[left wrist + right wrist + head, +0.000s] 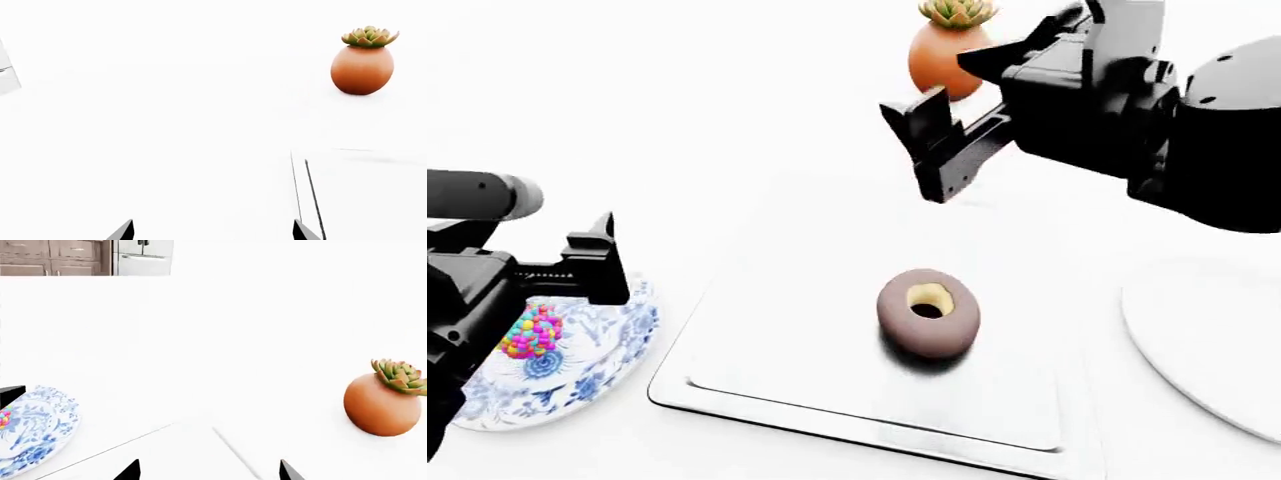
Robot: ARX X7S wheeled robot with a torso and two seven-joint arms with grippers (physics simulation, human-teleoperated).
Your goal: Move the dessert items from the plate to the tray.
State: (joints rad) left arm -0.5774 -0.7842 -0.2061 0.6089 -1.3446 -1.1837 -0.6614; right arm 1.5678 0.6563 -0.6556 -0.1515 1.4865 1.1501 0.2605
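The chocolate-brown doughnut point(928, 312) with a pale hole lies in the middle of the white tray point(761, 370). The multicoloured candy ball point(531, 332) sits on the blue-patterned plate point(587, 380) left of the tray; its edge shows in the right wrist view point(3, 418). My left gripper point(594, 262) is open and empty, just above and behind the candy ball; in its own view point(213, 232) the tray's edge point(310, 195) and the orange pot show. My right gripper point(924, 150) is open and empty, raised above the tray's far side, also in its own view point(209, 472).
An orange egg-shaped pot with a green succulent point(950, 50) stands behind the tray and also shows in the left wrist view point(362, 67) and the right wrist view point(380, 405). A plain white round plate point(1208, 340) lies right of the tray. Kitchen cabinets point(60, 255) stand far off.
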